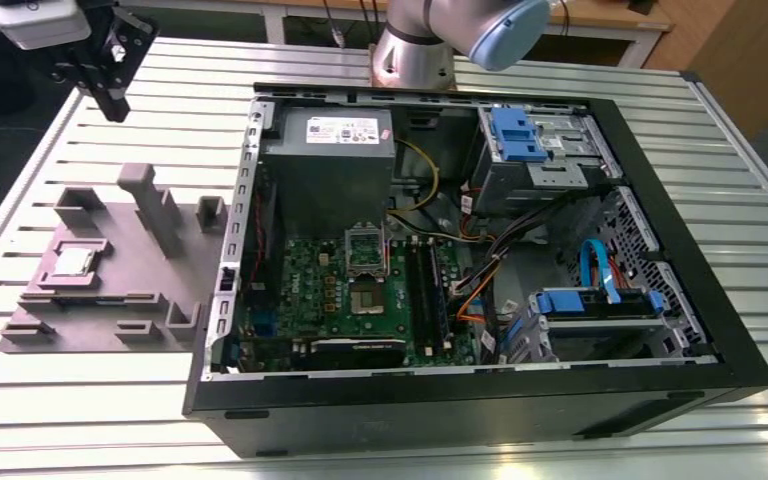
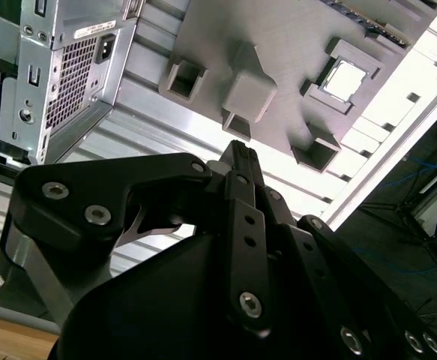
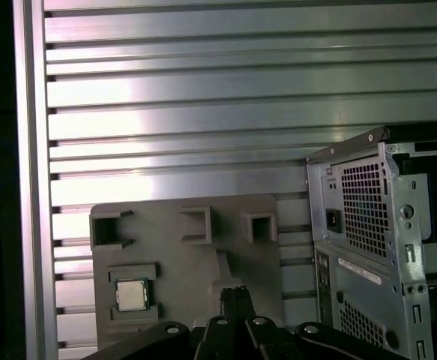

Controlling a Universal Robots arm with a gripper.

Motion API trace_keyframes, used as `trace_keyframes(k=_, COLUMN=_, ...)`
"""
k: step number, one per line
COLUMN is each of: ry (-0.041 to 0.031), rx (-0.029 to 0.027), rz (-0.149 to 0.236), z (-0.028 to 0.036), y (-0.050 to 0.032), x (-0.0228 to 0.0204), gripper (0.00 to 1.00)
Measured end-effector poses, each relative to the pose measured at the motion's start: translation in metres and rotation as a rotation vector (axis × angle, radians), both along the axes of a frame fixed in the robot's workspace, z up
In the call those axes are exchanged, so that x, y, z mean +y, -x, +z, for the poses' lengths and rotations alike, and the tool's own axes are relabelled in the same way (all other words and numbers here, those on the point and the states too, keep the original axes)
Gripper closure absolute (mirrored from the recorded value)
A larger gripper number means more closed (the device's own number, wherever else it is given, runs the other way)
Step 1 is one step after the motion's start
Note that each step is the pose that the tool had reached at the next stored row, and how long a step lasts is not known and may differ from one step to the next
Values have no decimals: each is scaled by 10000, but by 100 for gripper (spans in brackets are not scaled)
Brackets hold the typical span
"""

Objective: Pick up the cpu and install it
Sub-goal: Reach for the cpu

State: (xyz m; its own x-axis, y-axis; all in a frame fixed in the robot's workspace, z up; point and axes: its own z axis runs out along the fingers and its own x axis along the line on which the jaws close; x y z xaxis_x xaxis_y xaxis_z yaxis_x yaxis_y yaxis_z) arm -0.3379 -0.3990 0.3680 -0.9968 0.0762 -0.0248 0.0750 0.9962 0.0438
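The cpu (image 1: pixel 75 262) sits in a snug pocket on the grey tray (image 1: pixel 124 277) so it cannot slide. The claw (image 1: pixel 115 106) hangs high, pinched shut, holding nothing.

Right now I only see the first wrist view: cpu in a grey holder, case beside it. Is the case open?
Observer: Yes. In the exterior view the case lies with its side open and the board faces up.
Operator: How close is the gripper to the cpu?
Observer: Well clear. The gripper is near the far corner of the table. The cpu sits in the holder, at the exterior view's left of the case.
Operator: Where's the arm base?
Observer: The arm base stands on the table just beyond the case's far edge.
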Motion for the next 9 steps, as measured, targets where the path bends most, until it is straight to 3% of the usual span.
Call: trace_keyframes(k=9, ry=0, rx=0, rz=-1, z=-9, y=8, x=-12, gripper=90)
